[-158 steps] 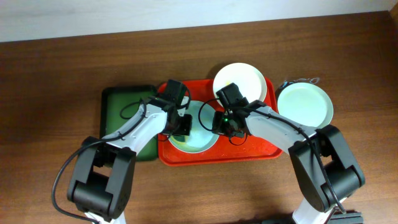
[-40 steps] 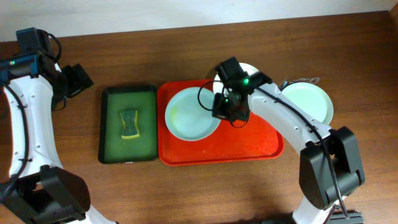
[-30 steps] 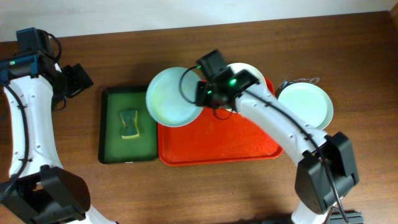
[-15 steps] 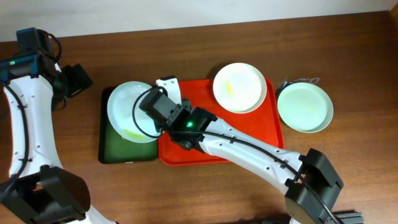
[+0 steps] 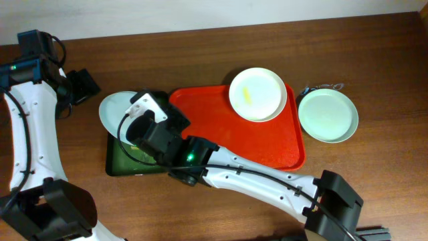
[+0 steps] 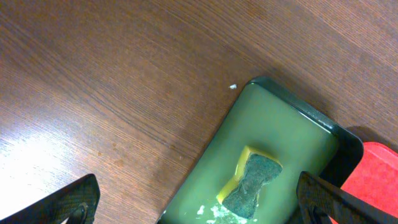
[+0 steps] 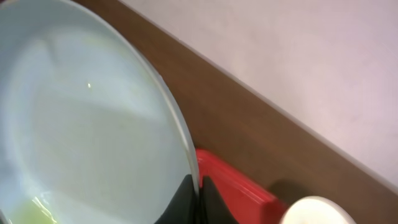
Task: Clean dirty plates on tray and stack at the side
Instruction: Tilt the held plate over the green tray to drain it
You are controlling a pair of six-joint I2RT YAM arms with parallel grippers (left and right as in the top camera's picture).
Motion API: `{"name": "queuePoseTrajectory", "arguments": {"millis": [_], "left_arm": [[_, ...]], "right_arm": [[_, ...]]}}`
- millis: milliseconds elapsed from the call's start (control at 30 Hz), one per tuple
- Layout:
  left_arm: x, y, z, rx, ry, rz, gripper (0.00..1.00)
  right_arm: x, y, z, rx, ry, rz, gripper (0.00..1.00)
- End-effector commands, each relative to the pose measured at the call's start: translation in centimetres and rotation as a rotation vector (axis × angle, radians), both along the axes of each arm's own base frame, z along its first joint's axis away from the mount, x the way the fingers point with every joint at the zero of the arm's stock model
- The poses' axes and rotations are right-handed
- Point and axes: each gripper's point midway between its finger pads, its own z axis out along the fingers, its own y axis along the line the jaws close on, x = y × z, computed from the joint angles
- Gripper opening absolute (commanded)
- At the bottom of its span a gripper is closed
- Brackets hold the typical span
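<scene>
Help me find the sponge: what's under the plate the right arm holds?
The dark green tray lies beneath the mint plate. From overhead, plate and right arm cover most of it. The left wrist view shows a sponge lying inside it.

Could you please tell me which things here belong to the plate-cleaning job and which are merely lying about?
Job: held mint plate, cream plate, side mint plate, red tray, sponge, green tray.
Lying about: wiry item, white crumb.
</scene>
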Motion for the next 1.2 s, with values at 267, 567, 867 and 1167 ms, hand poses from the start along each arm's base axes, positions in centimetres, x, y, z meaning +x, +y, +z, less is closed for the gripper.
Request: {"name": "queuePoseTrajectory", "arguments": {"millis": [267,567,867,1167], "left_arm": [[0.0,0.2,0.5,-0.002,-0.016,0.017,0.99],[0.0,0.2,0.5,-0.002,-0.016,0.017,0.99],[0.0,0.2,0.5,-0.002,-0.016,0.017,0.99],[0.0,0.2,0.5,-0.002,-0.016,0.017,0.99]], "right_arm": [[-0.3,0.0,7.0,-0.261,-0.331,-0.06,0.04],[0.1,-1.0,10.4,-0.308,-0.437,-0.137,0.04],[0.2,-1.2,10.4,-0.307,-0.436,-0.143,0.04],[0.2,-1.3,9.8,-0.23,-0.412,-0.165,0.04]]}}
